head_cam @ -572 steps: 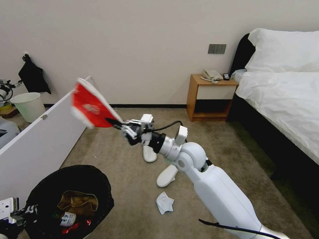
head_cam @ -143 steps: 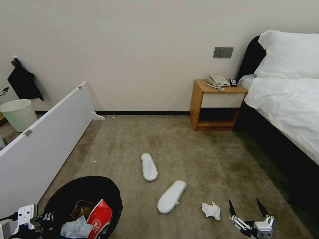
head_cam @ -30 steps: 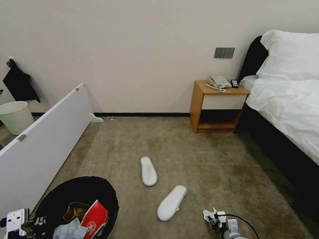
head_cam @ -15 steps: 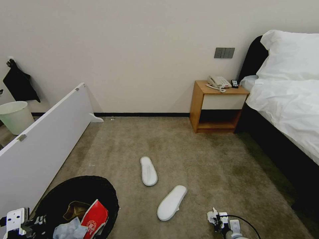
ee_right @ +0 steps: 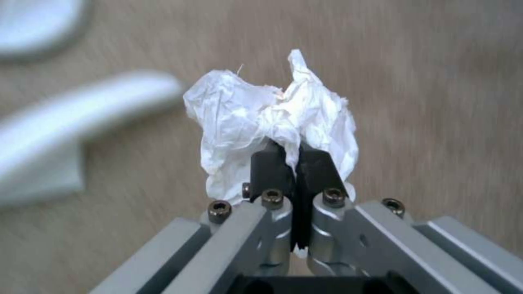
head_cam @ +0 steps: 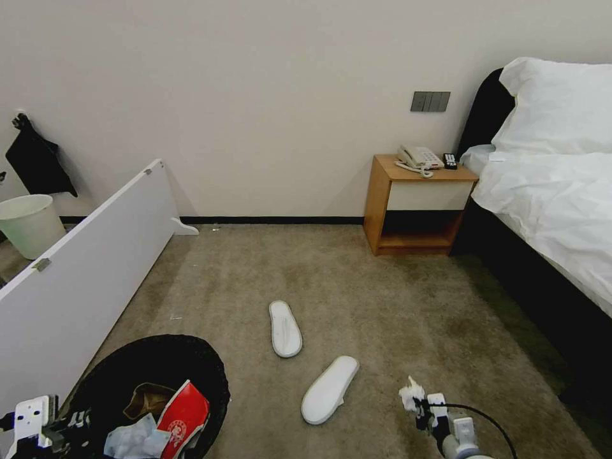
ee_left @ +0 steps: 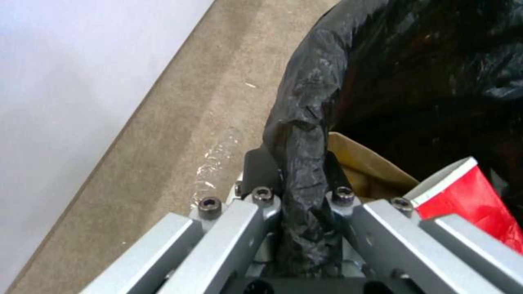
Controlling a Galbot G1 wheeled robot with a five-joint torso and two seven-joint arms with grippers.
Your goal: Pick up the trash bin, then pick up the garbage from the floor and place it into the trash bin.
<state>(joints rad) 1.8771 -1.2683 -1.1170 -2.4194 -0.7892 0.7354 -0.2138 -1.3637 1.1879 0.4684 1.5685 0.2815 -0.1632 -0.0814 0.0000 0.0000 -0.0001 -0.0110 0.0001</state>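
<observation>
Head view: the trash bin (head_cam: 156, 357), lined with a black bag, sits at about 7 o'clock of the scene, just beside a white panel (head_cam: 83, 274); the left gripper (head_cam: 54, 430) grips its rim at the near-left edge. Inside the bin lie a flattened red paper cup (head_cam: 185, 417), a brown cardboard piece (head_cam: 146, 398) and a pale tissue (head_cam: 131, 440). Two white slippers rest on the carpet (head_cam: 382, 299), the far slipper (head_cam: 285, 328) near the centre and the near slipper (head_cam: 329, 389) at its 5 o'clock. The right gripper (head_cam: 415, 400), at 5 o'clock of the scene, carries a crumpled white tissue (head_cam: 408, 391) near the near slipper. A pale bucket (head_cam: 29, 223) stands at 9 o'clock and a wooden nightstand (head_cam: 417, 204) at 2 o'clock, beside the bed (head_cam: 554, 197). Left wrist view: the left gripper's (ee_left: 302, 179) jaws are closed narrowly on the bag-covered rim of the trash bin (ee_left: 305, 122); the red paper cup (ee_left: 468, 196) and cardboard (ee_left: 365, 171) lie just inside. Right wrist view: the right gripper's (ee_right: 294, 161) jaws are pressed together, pinching the crumpled white tissue (ee_right: 245, 114) above the carpet; the near slipper (ee_right: 71, 118) lies blurred nearby.
</observation>
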